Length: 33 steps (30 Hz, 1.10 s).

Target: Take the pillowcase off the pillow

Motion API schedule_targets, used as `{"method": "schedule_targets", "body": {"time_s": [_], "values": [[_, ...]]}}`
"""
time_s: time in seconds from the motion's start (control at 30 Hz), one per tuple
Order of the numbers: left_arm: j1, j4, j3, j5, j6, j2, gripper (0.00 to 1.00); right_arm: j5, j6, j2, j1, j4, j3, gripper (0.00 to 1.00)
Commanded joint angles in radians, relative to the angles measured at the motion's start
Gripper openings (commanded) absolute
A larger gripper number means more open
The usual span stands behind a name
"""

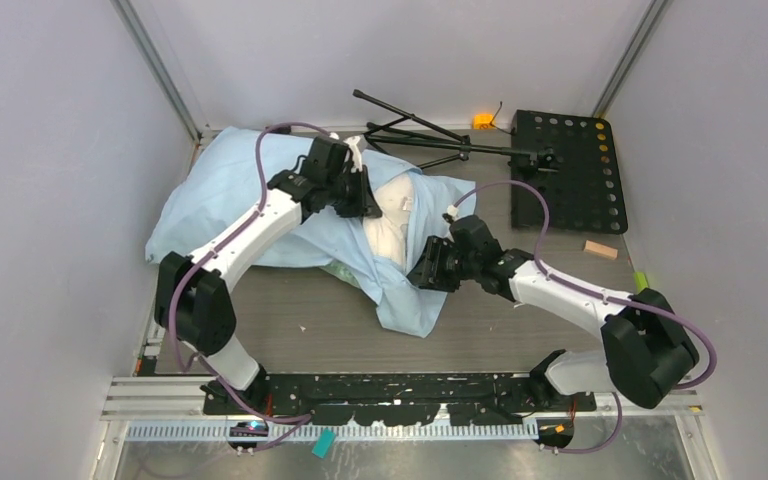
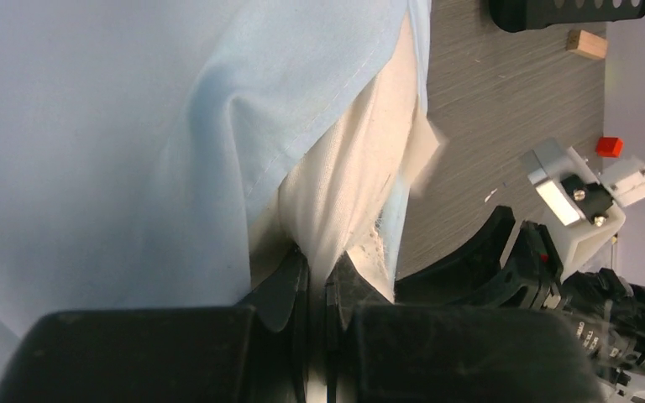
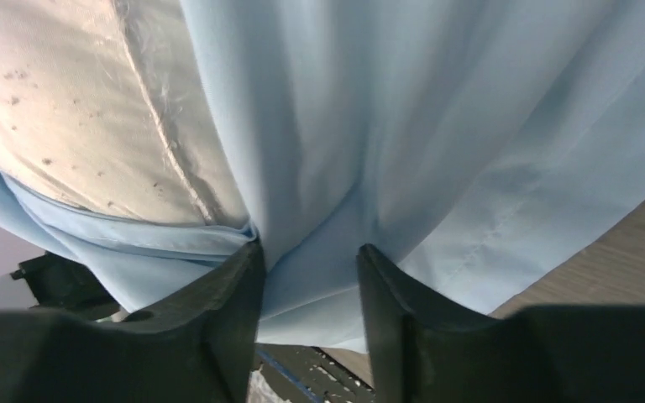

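Observation:
The light blue pillowcase covers most of the white pillow, whose end shows bare at the sleeve's open mouth. My left gripper is at that bare end, shut on a pinch of the pillow's white cloth; the pillowcase hangs to its left. My right gripper is at the pillowcase's loose flap near the table's middle. In the right wrist view its jaws stand apart with folds of blue pillowcase between them. The speckled pillow shows at the upper left.
A folded black tripod lies behind the pillow. A black perforated board sits at the back right, with a small wooden block in front of it. An orange piece lies by the back wall.

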Motion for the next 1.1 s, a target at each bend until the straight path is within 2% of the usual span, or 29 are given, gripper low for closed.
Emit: {"method": "schedule_targets", "body": {"time_s": [0.0, 0.13, 0.27, 0.4, 0.57, 0.67, 0.9, 1.07], "values": [[-0.004, 0.074, 0.139, -0.042, 0.014, 0.025, 0.00, -0.081, -0.005, -0.059, 0.039, 0.049, -0.052, 0.43], [-0.004, 0.059, 0.212, -0.097, 0.029, 0.067, 0.00, -0.059, -0.037, -0.081, 0.061, 0.023, -0.081, 0.30], [0.006, 0.003, 0.324, -0.135, 0.041, 0.096, 0.00, -0.035, -0.081, -0.071, 0.070, -0.035, -0.078, 0.28], [0.012, -0.102, 0.457, -0.181, 0.075, 0.089, 0.00, -0.020, -0.109, -0.055, 0.072, -0.060, -0.079, 0.21], [0.026, -0.232, 0.578, -0.163, 0.105, 0.074, 0.00, 0.006, -0.118, -0.027, 0.072, -0.061, -0.089, 0.21], [0.026, -0.231, 0.551, -0.092, 0.096, 0.036, 0.00, 0.019, -0.125, 0.002, 0.072, -0.053, -0.083, 0.21], [0.028, -0.160, 0.380, 0.033, 0.042, -0.072, 0.00, 0.047, -0.150, 0.044, 0.072, -0.015, -0.042, 0.21], [0.029, -0.088, 0.266, 0.066, 0.006, -0.091, 0.00, 0.001, -0.173, -0.020, 0.072, 0.026, -0.044, 0.25]]}}
